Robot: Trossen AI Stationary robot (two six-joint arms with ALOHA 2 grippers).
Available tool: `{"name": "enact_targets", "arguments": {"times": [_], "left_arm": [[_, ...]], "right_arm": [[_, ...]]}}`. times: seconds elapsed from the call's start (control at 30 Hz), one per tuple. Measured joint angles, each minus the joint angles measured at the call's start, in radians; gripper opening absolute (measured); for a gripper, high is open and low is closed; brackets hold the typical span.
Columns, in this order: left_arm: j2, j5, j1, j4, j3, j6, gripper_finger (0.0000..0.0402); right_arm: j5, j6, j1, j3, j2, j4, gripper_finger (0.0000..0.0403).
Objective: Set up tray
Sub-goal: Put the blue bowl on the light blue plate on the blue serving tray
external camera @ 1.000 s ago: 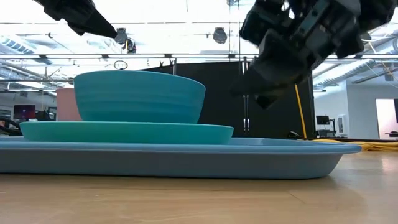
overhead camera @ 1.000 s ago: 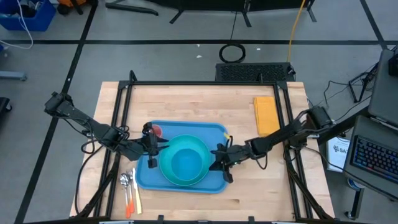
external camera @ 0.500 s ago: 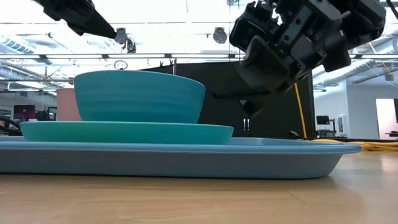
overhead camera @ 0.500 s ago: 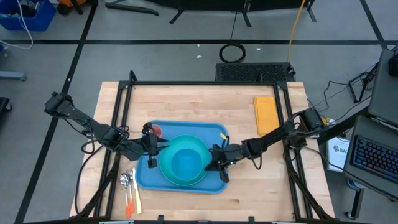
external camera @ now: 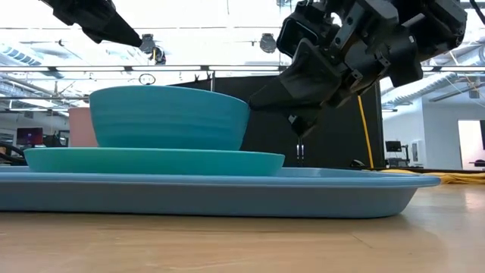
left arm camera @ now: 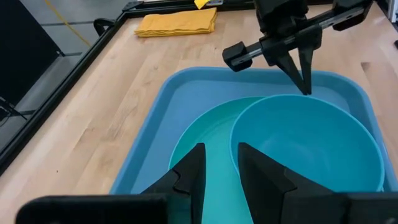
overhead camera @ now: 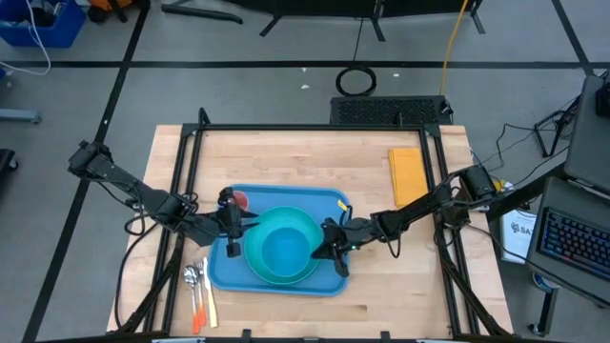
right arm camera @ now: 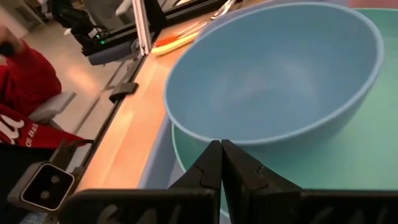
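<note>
The large blue tray (overhead camera: 334, 205) lies flat on the wooden table. A cyan plate (external camera: 151, 161) rests on it, and a round blue bowl (overhead camera: 281, 250) stands upright on the plate. My right gripper (overhead camera: 322, 250) is shut. It slants down from the table's right, with its tips at the bowl's right rim (external camera: 247, 106). My left gripper (left arm camera: 219, 165) is open and hovers above the plate's left side, clear of the bowl, as the low view shows (external camera: 114, 26). My right gripper has its shut fingertips (left arm camera: 305, 84) at the bowl's rim (left arm camera: 311, 98) on the side toward the table's right, slanting down from that side. I cannot tell whether they touch the rim. The bowl stands upright on the plate.
A spoon, a fork and an orange-handled utensil (overhead camera: 198, 291) lie on the table left of the tray. A folded yellow cloth (overhead camera: 408, 176) lies near the far right corner. A small pink round thing (overhead camera: 240, 200) sits at the tray's far left corner. A person in red (right arm camera: 25, 87) shows at the table's near side.
My right gripper has moved toward the table's left and come up to the bowl's right rim, tipping so its fingers slant down at the rim. The bowl, the plate and the tray have stayed where they were.
</note>
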State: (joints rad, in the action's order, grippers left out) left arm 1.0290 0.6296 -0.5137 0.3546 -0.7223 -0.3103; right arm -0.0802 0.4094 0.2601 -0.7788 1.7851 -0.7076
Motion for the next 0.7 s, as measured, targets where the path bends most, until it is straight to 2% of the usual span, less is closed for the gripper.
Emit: {"name": "enact_targets", "arguments": {"times": [0.5, 0.7], "left_arm": [[0.0, 0.0, 0.0, 0.0, 0.0, -0.001, 0.0097], [0.0, 0.0, 0.0, 0.011, 0.0, -0.006, 0.0097]], "right_arm": [[0.004, 0.025, -0.017, -0.002, 0.031, -0.006, 0.0], [0.026, 0.028, 0.016, -0.002, 0.03, -0.028, 0.0]]}}
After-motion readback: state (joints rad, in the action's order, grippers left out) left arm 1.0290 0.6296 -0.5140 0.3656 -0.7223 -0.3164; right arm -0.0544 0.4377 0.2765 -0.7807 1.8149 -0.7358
